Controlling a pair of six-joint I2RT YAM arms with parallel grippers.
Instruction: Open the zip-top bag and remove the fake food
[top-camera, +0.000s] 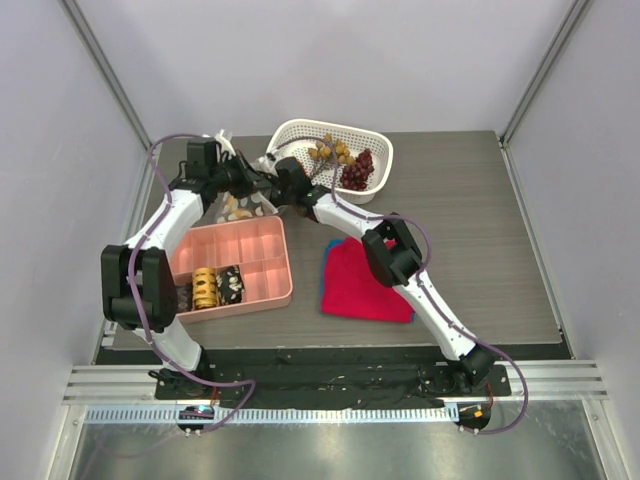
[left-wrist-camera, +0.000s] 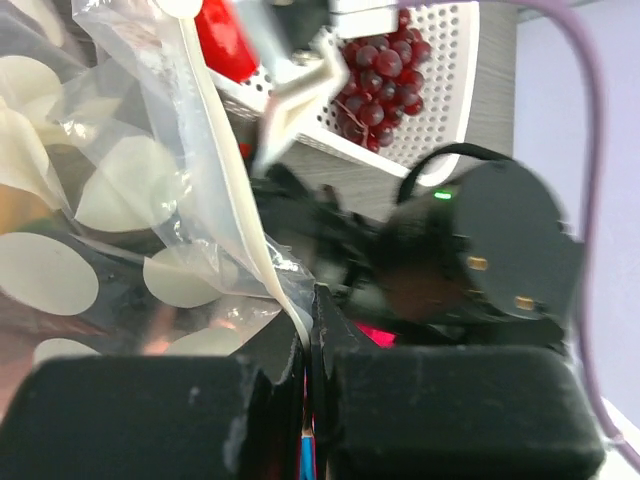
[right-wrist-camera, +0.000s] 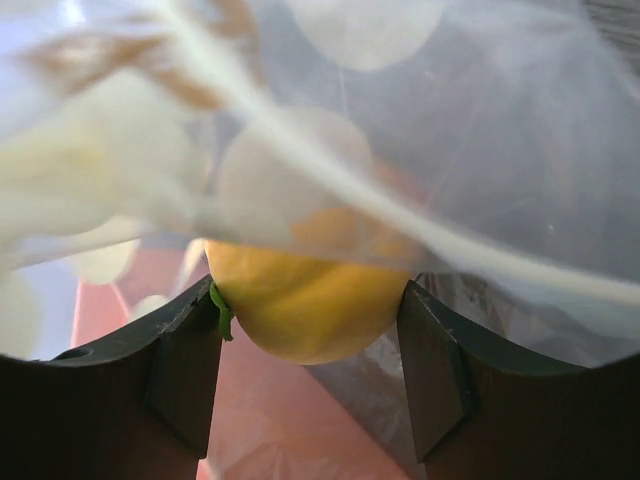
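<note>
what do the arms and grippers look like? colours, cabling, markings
Left arm and right arm: white links, bulky black joint housings, with a lilac cable looping along each. Left gripper: blocky, matte black. Right gripper: dark, flat-faced. No printed markings visible; a green LED glows on one round black housing.

Zip-top bag (left-wrist-camera: 150, 150) hangs between left gripper (left-wrist-camera: 308, 320) and right gripper (right-wrist-camera: 308, 292), fruit (right-wrist-camera: 300, 322) between the right one's fingers (right-wrist-camera: 185, 370); basket (top-camera: 300, 128) just beyond them, tray (top-camera: 262, 276) just nearward, cloth (top-camera: 365, 285) nearward-right.
</note>
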